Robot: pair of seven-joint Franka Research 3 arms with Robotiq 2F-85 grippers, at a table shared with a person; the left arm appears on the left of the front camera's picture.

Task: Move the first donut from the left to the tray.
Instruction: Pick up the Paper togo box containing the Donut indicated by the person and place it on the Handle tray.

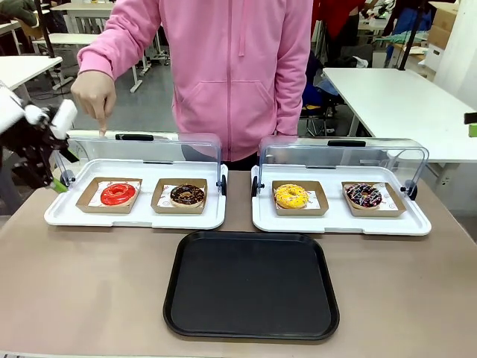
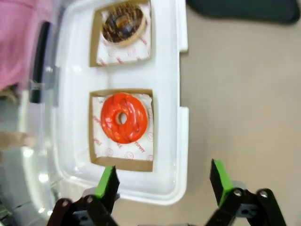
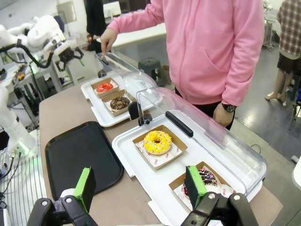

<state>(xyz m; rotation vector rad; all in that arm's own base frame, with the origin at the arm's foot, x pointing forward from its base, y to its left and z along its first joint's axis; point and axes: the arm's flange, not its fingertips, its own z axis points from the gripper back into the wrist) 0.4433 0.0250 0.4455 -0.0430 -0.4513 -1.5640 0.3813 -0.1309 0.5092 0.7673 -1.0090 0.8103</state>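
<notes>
**Red-glazed donut (image 1: 118, 195) in left white tray (image 1: 74, 218), not on black tray (image 1: 251, 283)**

Nearest on the bench (image 1: 89, 283): black tray, bare. Behind it, left white tray holding red-glazed donut in cardboard holder (image 1: 88, 195), leftmost, beside chocolate donut (image 1: 187, 195). Left claw (image 2: 163, 175) spread wide over that tray's outer end, gripping nothing. Right claw (image 3: 140, 181) wide too. Farthest, person's hand (image 1: 93, 93) at raised clear lid (image 1: 149, 148).

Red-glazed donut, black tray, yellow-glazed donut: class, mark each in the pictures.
red-glazed donut (image 2: 138, 120), left wrist view, ring beside the hole
black tray (image 1: 251, 287), front view, bare floor
yellow-glazed donut (image 3: 150, 143), right wrist view, ring beside the hole
</notes>
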